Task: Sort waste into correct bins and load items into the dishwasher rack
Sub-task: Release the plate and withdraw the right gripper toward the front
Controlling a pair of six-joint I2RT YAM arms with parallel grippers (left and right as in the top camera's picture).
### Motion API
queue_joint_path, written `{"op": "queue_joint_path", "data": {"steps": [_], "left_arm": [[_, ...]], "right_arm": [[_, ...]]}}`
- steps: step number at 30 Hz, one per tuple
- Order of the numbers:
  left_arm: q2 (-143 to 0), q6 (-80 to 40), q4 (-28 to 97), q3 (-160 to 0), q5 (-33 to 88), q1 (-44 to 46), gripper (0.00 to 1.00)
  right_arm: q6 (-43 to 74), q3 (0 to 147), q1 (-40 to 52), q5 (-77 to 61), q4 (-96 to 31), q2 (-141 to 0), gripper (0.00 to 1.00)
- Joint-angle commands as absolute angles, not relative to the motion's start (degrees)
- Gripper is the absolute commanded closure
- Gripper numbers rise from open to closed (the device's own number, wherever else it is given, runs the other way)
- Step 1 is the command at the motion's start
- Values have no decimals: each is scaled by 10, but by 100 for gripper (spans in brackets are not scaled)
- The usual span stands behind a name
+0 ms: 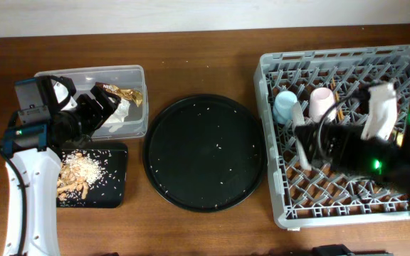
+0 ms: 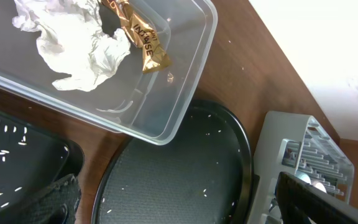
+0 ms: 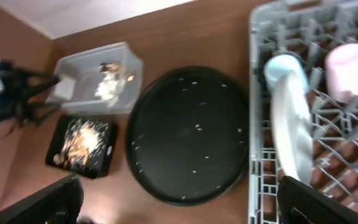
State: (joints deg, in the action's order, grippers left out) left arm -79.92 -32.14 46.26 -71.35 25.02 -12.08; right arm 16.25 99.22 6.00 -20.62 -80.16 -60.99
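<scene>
- Using the round black tray (image 1: 205,192) in the middle of the table as the reference for everything.
- Left of it, far side: the clear tub (image 1: 62,77), with the tissue (image 2: 79,46) and the shiny wrapper (image 2: 143,40) lying together inside. I'd guess that's the dry-rubbish bin.
- Left of it, near side: the shallow black tray (image 1: 116,163), holding the food scraps (image 1: 75,178) and rice, so the wet stuff has its own bin. The waste side looks done to me.
- The left gripper (image 2: 176,193) hangs over the tub's tray-side end with its fingers spread wide and nothing between them.
- Right of the round tray: the dishwasher rack (image 1: 347,210). The blue cup (image 1: 285,105) and pink cup (image 1: 322,103) sit side by side in the far rows. The plate (image 3: 294,134) stands on edge between the pegs, just nearer than the blue cup. On edge makes sense, since the pegs prop it up.
- The right gripper (image 3: 179,196) hangs over the rack's tray-side part, fingers apart and empty. Looks like it's let go of the plate, though that's only my read.
- I can't spot the yellow bowl, and the right arm hides a chunk of the rack. There are thin brown streaks next to the pink cup that could be the chopsticks, but they're too small to call.
- The round tray itself is bare apart from stray rice grains (image 3: 199,127).
- The surface is a dark brown wooden table (image 1: 205,57), with a pale wall (image 1: 191,14) along the far edge. A few grains sit on the wood too.
</scene>
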Motion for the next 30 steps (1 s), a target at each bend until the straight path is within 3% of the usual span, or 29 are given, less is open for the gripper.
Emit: {"op": "queue_joint_path", "data": {"steps": [1,6,10,16,24,30], "left_arm": [[-794,-320,462,-714,250,-122,1],[-794,-320,462,-714,250,-122,1],[-794,-320,462,-714,250,-122,1],[-794,-320,462,-714,250,-122,1],[-794,-320,462,-714,250,-122,1],[-794,-320,462,-714,250,-122,1]], "right_arm": [[162,997,88,-203,-801,-562,2],[149,983,87,-134,-791,-471,2],[149,889,87,-76,-721,-380,2],[114,567,86,-68,-439,-163,2],[107,204,85,-68,-11,-30,2],[31,76,85,-69,84,-2,2]]}}
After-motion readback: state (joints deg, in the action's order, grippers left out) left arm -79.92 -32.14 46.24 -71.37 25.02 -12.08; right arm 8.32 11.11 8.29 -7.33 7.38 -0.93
